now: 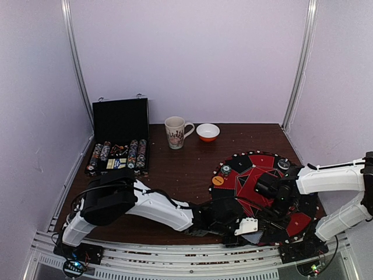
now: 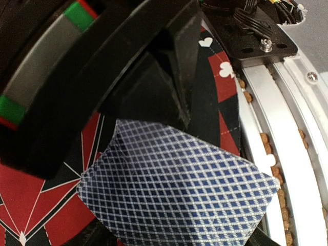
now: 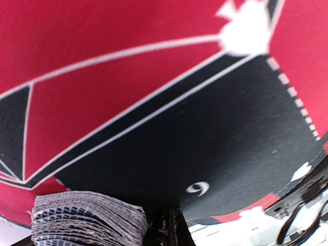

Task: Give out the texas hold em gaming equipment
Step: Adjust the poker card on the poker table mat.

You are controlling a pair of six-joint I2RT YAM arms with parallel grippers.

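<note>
As the top camera looks down, a dark wooden table [image 1: 180,169] lies between pale lilac walls, with a round red-and-black mat [image 1: 262,160] on its right half. Far behind the left claw [image 1: 247,226], at the back left, stands one open black case [image 1: 119,119] holding rows of discs too small to count. One mug [image 1: 176,132] and one bowl [image 1: 208,132] stand at the far middle. Three discs lie on the mat beyond both claws: one orange disc [image 1: 218,180], one blue disc [image 1: 225,170] just behind it, and one black disc [image 1: 284,165] near the far rim. The left arm stretches low across the table to the right, its claw over the mat's near edge. The right arm folds in from the right edge, its forearm running left. The right claw [image 1: 271,204] points down at the mat, just behind the left claw.

In the left wrist view, the mat and a metal rail [image 2: 266,128] to the right make up the ground. One card [image 2: 174,189], its back latticed in blue and slightly bowed, lies right before the claw and reaches the bottom edge. A black arm part [image 2: 102,61] with green marks covers its far corner. The fingers barely show, so I cannot tell whether this claw grips the card or how far it is open.

In the right wrist view the mat shows as ground, red and black with white lines, with part of the pale metal rail at the bottom right. One deck [image 3: 87,220], seen edge-on, sits at the claw's left side against a dark finger [image 3: 165,225]. The claw appears closed on it, above the mat.
</note>
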